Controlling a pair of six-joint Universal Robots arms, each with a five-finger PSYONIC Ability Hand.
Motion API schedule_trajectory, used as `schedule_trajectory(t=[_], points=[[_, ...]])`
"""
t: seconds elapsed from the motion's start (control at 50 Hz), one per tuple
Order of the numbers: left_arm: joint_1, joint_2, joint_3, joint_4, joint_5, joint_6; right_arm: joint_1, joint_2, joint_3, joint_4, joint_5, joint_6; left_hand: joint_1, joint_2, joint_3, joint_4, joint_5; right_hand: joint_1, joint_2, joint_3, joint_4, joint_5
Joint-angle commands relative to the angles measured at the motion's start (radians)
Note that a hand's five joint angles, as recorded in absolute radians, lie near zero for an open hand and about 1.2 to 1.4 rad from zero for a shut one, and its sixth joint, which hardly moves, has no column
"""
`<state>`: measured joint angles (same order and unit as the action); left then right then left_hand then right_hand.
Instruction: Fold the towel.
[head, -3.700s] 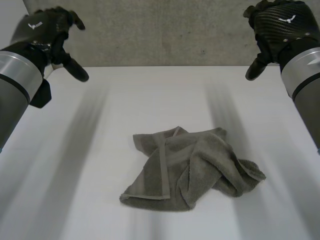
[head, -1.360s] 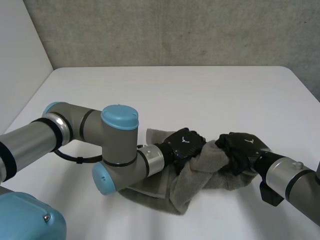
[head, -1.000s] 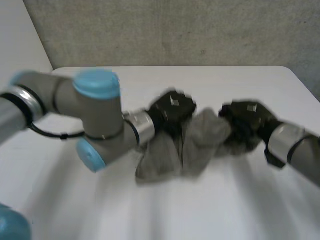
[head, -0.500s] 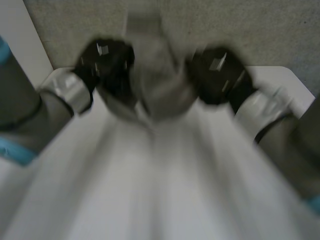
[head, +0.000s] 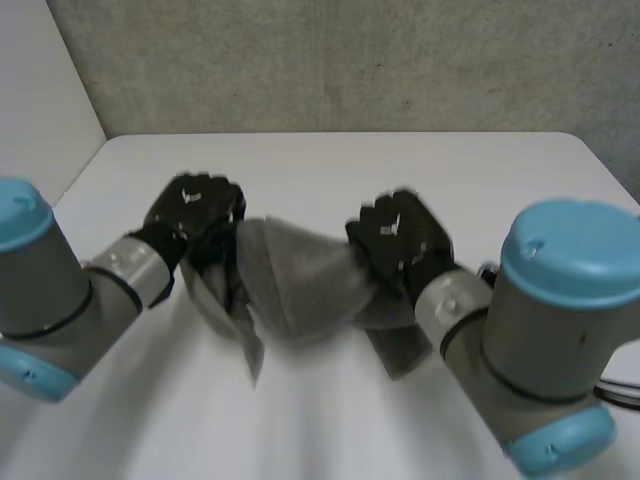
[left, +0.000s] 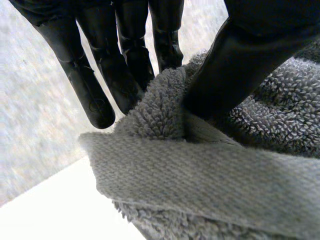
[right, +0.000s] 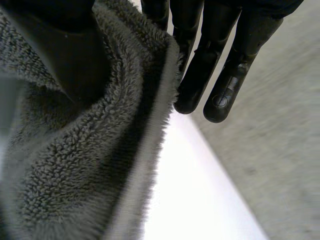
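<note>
The grey towel (head: 300, 275) hangs bunched in the air between my two hands, above the white table (head: 330, 160). My left hand (head: 195, 210) grips its left end, and a loose flap droops below that hand. My right hand (head: 400, 240) grips the right end, with another fold hanging under it. In the left wrist view the left hand (left: 125, 55) pinches a hemmed edge of the towel (left: 200, 175) between thumb and straight fingers. Seen from the right wrist, the towel (right: 75, 150) runs between the right hand's (right: 210, 60) thumb and its fingers at the hem.
Behind the table rises a grey concrete wall (head: 350, 60). A white panel (head: 40, 90) stands at the back left. The table's right edge (head: 605, 165) lies beyond my right arm (head: 540, 330). My left arm (head: 50, 300) comes in low at the near left.
Both hands took hold of the crumpled towel on the table and lifted it fast. Since half a second ago they have come down, with the towel between them.
</note>
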<state>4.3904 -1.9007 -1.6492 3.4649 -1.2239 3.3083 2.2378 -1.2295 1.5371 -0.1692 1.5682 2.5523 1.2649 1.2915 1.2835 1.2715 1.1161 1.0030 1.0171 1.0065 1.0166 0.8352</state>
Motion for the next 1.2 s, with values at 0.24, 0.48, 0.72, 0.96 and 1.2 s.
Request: schedule_trajectory(t=[0.24,0.48,0.72,0.96,1.2], points=[[-0.048,0.121,0.16,0.034,-0.046,-0.197,-0.032,-0.13,-0.199,0.174,-0.123,0.157,0.0,-0.027,-0.019,-0.007,-0.026,0.024,0.01,0.021,0.011,0.018],[0.075,0.091,-0.139,0.026,-0.016,-0.024,-0.041,0.004,-0.124,0.461,-0.192,-0.012,-1.078,-1.104,-1.096,-1.084,-1.104,-0.828,-0.843,-0.832,-0.842,-0.835],[0.092,0.15,-0.052,-0.001,0.061,0.048,-0.139,-0.091,-0.046,0.336,-0.183,0.238,-1.072,-1.099,-1.091,-1.079,-1.098,-0.828,-0.843,-0.832,-0.842,-0.835],[-0.022,0.013,0.08,-0.093,0.279,0.086,-0.222,-0.085,0.169,0.258,-0.192,0.253,-1.054,-1.081,-1.073,-1.061,-1.08,-0.828,-0.843,-0.832,-0.842,-0.835],[-0.132,-0.313,0.359,-0.4,0.271,0.349,-0.27,-0.082,0.241,0.203,-0.197,0.243,-1.034,-1.06,-1.052,-1.04,-1.059,-0.828,-0.843,-0.832,-0.842,-0.835]])
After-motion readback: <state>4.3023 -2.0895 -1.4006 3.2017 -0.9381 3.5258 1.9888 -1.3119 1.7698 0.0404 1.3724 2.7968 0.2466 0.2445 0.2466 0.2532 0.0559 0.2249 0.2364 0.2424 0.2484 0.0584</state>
